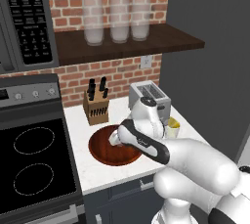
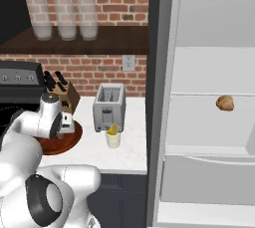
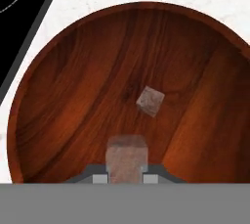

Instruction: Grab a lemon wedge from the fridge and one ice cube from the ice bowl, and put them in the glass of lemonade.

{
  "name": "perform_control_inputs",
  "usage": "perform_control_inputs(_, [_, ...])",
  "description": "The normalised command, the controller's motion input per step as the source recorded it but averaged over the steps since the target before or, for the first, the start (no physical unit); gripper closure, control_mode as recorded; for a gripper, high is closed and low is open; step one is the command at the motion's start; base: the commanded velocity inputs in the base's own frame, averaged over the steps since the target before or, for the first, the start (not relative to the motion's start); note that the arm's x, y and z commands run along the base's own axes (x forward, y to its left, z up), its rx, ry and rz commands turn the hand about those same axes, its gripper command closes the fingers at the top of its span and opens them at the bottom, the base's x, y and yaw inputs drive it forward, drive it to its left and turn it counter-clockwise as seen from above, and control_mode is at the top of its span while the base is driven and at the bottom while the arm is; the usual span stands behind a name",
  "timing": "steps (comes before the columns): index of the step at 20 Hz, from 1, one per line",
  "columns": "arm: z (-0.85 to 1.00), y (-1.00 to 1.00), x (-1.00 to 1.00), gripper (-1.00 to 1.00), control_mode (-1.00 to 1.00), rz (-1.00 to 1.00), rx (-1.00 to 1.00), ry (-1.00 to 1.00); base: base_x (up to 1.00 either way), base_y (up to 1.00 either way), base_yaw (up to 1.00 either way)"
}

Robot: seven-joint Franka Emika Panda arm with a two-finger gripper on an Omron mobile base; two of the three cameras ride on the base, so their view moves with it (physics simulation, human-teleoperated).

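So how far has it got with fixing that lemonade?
The lemon part looks done: a lemon wedge sits in the glass of lemonade by the toaster. In hand now: the gripper, over the ice bowl, is shut on one ice cube; another ice cube lies loose. Left: carrying the cube to the glass.

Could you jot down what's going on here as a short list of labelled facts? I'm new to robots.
Place: kitchen counter beside an open fridge
Gripper: over the ice bowl, shut on an ice cube
Left in bowl: another ice cube
Glass of lemonade: by the toaster, lemon wedge already in it
Fridge shelf: one brown lump
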Motion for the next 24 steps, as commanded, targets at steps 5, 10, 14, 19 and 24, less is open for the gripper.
perform_control_inputs(5, [0.98,-0.13,0.0,1.0,-1.0,0.0,-0.1,0.0,0.0,0.0,0.0])
perform_control_inputs(10, [0.6,-0.54,-0.01,1.0,-1.0,0.0,-0.09,0.0,0.0,0.0,0.0])
perform_control_inputs(14, [0.12,-0.87,0.0,1.0,-1.0,0.0,-0.03,0.0,0.0,0.0,0.0])
perform_control_inputs(19, [0.0,-0.9,0.0,1.0,-1.0,-0.01,0.0,0.0,0.0,0.0,0.0])
perform_control_inputs(24, [0.14,-0.63,0.0,1.0,-1.0,0.0,0.0,0.0,0.0,0.0,0.0])
